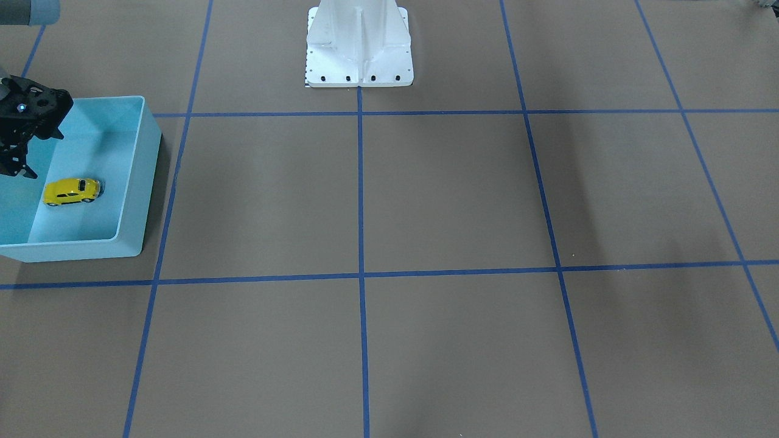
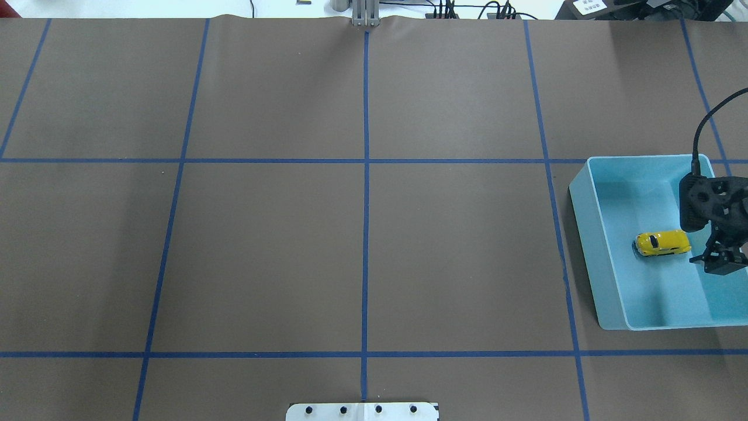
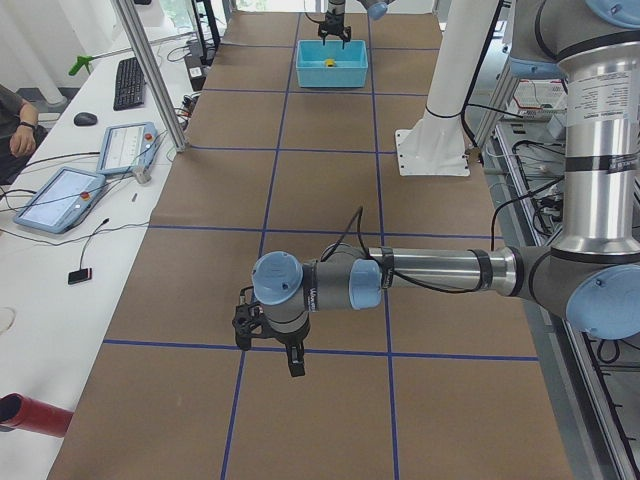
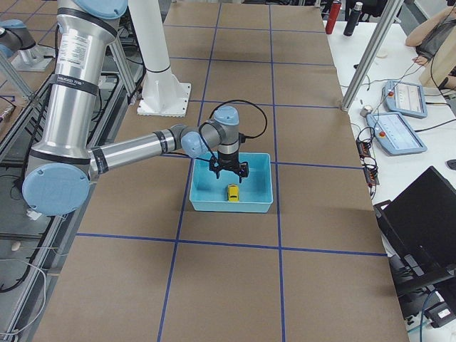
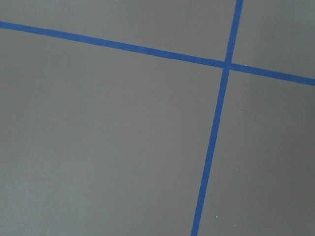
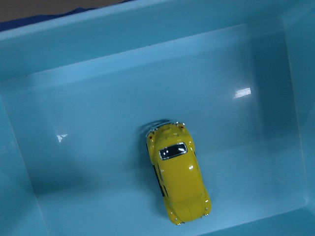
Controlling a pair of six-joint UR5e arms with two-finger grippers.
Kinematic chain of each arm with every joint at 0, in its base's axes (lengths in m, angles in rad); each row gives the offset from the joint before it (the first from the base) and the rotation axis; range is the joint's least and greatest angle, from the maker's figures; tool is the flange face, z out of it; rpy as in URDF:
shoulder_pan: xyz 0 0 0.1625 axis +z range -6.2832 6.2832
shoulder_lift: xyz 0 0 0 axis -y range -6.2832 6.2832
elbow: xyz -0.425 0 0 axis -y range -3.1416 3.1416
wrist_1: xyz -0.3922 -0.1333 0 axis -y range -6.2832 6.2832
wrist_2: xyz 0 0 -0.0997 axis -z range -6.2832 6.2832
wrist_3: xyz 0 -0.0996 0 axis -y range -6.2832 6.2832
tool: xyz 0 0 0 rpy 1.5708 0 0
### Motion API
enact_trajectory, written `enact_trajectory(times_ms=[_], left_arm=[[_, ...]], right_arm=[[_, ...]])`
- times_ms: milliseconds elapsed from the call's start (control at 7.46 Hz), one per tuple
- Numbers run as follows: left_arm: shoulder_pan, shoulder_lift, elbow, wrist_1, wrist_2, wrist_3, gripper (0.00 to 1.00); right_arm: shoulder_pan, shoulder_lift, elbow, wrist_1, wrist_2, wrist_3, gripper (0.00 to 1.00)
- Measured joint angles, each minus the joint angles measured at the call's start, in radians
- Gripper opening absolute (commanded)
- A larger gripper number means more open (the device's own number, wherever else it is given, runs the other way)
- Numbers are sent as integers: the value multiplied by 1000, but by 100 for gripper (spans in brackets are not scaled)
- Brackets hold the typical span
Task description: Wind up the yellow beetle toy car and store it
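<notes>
My right gripper (image 2: 723,262) hangs with fingers apart over the bin (image 2: 595,245), just beside the car (image 2: 662,242) on its floor. I cannot tell my left gripper's state.

One yellow car (image 1: 72,190), one bin (image 1: 141,194), two hands (image 2: 724,262) (image 3: 270,355).

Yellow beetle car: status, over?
Right hand open, empty, above bin. Car on wheels inside bin. Left hand over table, state unclear. Nothing obstructing.
</notes>
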Motion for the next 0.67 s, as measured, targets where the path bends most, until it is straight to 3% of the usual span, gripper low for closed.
enact_trajectory(times_ms=[268,402,670], left_arm=[[0,0,0,0,5,1,100],[0,0,0,0,5,2,100],[0,0,0,0,5,2,100]], right_arm=[[111,54,-44,-64,89,-2,100],[222,111,-93,-140,165,-4,100],[434,179,-196,-262,213,9,100]])
